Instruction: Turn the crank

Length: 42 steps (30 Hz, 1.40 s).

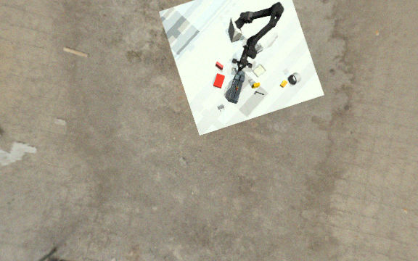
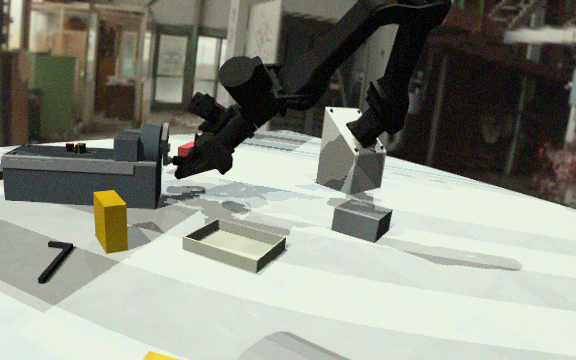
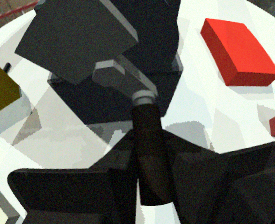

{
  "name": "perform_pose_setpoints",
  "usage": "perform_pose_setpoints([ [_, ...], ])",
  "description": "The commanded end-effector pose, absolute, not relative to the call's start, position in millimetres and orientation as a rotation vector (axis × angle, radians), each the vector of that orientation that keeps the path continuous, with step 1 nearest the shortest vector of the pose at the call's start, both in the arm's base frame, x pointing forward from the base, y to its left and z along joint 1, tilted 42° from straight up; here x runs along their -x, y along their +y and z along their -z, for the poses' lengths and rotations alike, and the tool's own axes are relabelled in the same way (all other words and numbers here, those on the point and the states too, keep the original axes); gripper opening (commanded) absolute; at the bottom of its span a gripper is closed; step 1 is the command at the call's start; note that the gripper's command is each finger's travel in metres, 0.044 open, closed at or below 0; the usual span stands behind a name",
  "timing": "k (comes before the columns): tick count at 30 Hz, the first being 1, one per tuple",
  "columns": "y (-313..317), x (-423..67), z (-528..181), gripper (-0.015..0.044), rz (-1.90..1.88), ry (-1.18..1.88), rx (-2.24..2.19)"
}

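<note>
The machine (image 1: 234, 90) (image 2: 68, 176) is a grey-blue box on the white table top. A round crank housing (image 2: 152, 142) stands at its end that faces the arm. The red pointer and the brass marks (image 2: 76, 147) sit on top of the slide; they are too small to tell whether they are level. My gripper (image 1: 239, 68) (image 2: 182, 167) (image 3: 144, 133) is at that end, low beside the housing, and is shut on the dark crank handle (image 3: 149, 152). In the wrist view the handle runs from between my fingers up to the grey crank arm (image 3: 120, 75).
A yellow block (image 2: 110, 220) (image 1: 255, 85), a black hex key (image 2: 55, 261) and a shallow tray (image 2: 233, 245) lie near the machine. A grey box (image 2: 361, 221) and a white wedge (image 2: 348, 157) stand by the arm's base. A red block (image 3: 240, 50) (image 1: 219, 80) lies on the machine's far side.
</note>
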State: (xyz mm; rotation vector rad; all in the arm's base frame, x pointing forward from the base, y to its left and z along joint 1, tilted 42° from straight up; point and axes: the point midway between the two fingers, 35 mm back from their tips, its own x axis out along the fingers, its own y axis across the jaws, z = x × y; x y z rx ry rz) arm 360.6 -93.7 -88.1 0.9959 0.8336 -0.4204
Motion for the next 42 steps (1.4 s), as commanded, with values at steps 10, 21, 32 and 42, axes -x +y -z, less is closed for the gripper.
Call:
perform_pose_setpoints([
  [10, -83.0, -369.9, 85.9, 0.0000, 0.403, 0.838, -0.996],
  [21, -81.1, -372.4, 84.1, 0.0000, 0.403, 0.838, -0.996],
  [32, -80.3, -373.7, 82.7, 0.0000, 0.403, 0.838, -0.997],
  [42, -79.8, -374.6, 81.8, 0.0000, 0.403, 0.838, -0.997],
])
